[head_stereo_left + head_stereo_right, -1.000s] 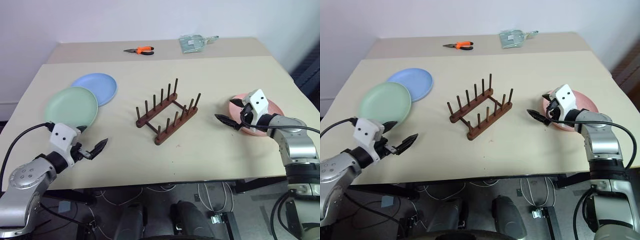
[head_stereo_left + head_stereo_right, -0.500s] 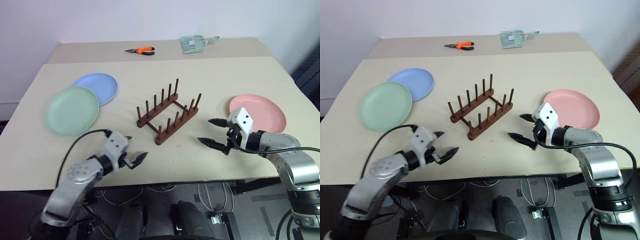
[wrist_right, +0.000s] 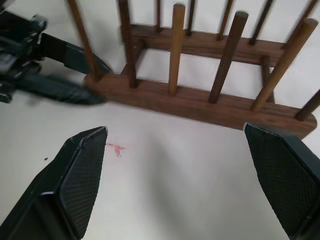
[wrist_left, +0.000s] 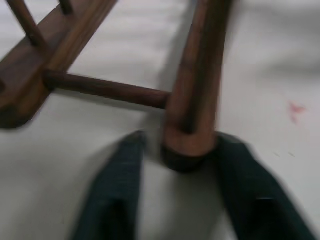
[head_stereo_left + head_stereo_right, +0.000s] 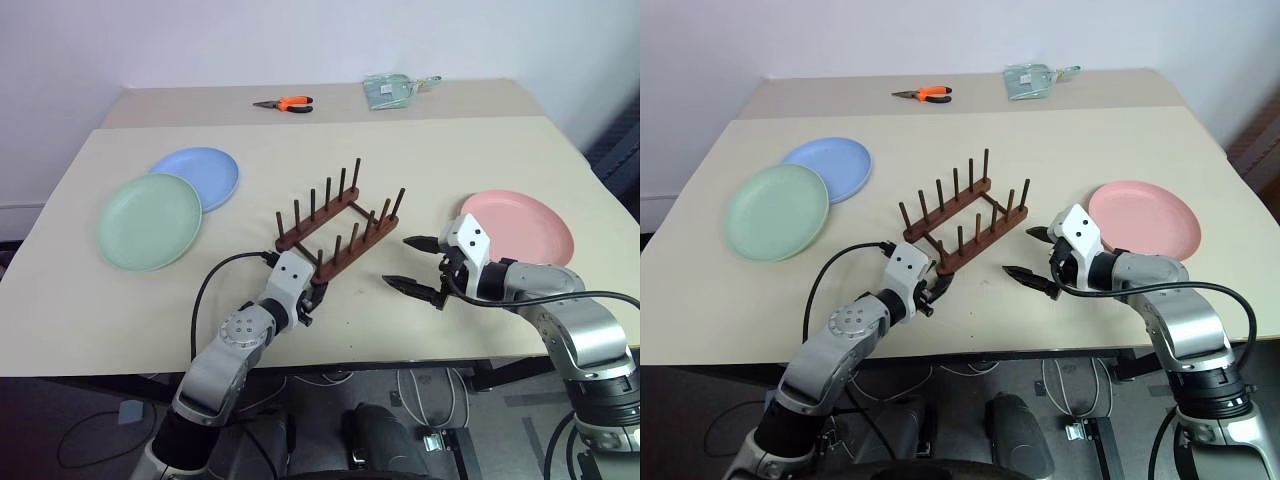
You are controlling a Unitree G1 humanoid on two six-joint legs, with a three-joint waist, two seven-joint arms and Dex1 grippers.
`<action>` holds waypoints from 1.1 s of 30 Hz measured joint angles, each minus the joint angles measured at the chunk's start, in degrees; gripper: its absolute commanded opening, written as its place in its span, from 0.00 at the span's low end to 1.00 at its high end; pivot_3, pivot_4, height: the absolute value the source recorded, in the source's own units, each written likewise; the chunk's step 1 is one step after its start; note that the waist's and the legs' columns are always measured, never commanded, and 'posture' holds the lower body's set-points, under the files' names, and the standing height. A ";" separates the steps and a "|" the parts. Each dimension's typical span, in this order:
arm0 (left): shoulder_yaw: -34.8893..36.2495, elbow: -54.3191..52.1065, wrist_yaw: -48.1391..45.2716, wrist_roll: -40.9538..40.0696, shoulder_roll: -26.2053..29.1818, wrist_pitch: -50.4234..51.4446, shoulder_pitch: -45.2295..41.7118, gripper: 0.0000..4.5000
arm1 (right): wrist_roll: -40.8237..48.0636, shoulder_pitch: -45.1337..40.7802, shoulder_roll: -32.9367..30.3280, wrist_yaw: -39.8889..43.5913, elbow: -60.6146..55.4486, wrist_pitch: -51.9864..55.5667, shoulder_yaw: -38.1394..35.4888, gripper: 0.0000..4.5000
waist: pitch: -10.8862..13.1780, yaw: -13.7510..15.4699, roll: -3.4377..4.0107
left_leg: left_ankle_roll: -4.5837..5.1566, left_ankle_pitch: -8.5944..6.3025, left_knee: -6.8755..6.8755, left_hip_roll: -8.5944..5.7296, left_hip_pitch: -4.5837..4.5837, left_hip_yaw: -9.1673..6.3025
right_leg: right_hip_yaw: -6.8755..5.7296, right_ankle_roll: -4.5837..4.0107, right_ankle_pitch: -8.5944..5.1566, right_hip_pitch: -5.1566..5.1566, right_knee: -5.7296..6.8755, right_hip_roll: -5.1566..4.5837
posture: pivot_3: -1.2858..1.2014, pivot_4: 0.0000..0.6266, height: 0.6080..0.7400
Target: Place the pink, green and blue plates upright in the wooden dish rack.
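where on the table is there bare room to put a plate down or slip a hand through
Bare tabletop lies between the wooden dish rack and the far edge with the orange pliers, and along the near edge below the green plate. It is crowded at the rack's near end: the left pincer straddles one rail there, and the open right pincer sits between rack and pink plate.

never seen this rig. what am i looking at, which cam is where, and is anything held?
A two-armed humanoid robot at a table. Two pictures come from its head, looking down; the other two from cameras on each wrist. On the table: the wooden dish rack, a green plate, a blue plate, a pink plate, plus orange pliers and a clear bag at the far edge. The left claw straddles the near end of one rack rail. The right claw is open, holding nothing.
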 measured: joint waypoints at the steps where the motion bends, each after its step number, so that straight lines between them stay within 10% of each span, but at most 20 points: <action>1: 0.40 0.29 0.35 0.17 -0.63 -0.62 -0.07 0.17 | -0.03 0.01 0.00 -0.11 0.07 -0.15 -0.04 1.00 | 0.00 -0.06 0.00 | 0.00 0.00 0.00 0.00 0.00 0.00 | 0.01 0.00 0.00 0.00 -0.02 -0.01 | 0.52 0.24 1.00; 16: -0.35 22.34 -30.09 -0.86 13.38 -24.51 -13.95 0.17 | 0.26 11.17 -2.97 -2.17 -5.92 0.83 -5.29 1.00 | 0.02 0.02 0.01 | -0.04 0.03 -0.05 -0.01 -0.12 0.00 | -0.01 0.00 0.00 -0.12 -0.08 0.02 | 0.52 0.24 1.00; 23: -2.17 46.13 -44.63 -0.41 10.19 -37.28 -27.43 0.17 | 0.99 17.03 -2.79 -5.23 -11.09 2.26 -8.83 1.00 | 0.04 0.00 -0.03 | -0.03 0.02 -0.05 -0.05 -0.17 0.00 | -0.01 0.02 0.00 -0.13 -0.12 0.02 | 0.52 0.24 1.00; 27: -0.80 54.16 -47.88 -0.87 8.37 -39.45 -31.35 0.52 | 1.06 19.87 -2.15 -7.71 -13.68 2.75 -9.90 1.00 | 0.04 -0.25 -0.04 | -0.01 0.02 -0.06 -0.04 -0.17 0.00 | 0.01 0.02 0.00 -0.14 -0.12 0.05 | 0.52 0.24 1.00; 29: 0.68 57.03 -46.67 -0.72 7.62 -41.83 -31.67 0.75 | 0.89 21.24 -1.27 -9.30 -14.17 2.77 -10.11 0.80 | 0.05 -0.31 -0.05 | -0.01 0.01 -0.06 -0.03 -0.16 -0.01 | 0.01 0.02 0.00 -0.15 -0.10 0.05 | 0.52 0.24 1.00; 33: 3.14 53.57 -45.31 -1.03 8.89 -39.49 -28.84 0.69 | -1.95 20.87 -1.30 -12.01 -13.91 2.32 -9.27 0.36 | 0.05 -0.52 -0.05 | -0.01 0.02 -0.06 -0.02 -0.12 -0.01 | 0.03 0.03 0.00 -0.15 -0.04 0.05 | 0.52 0.24 1.00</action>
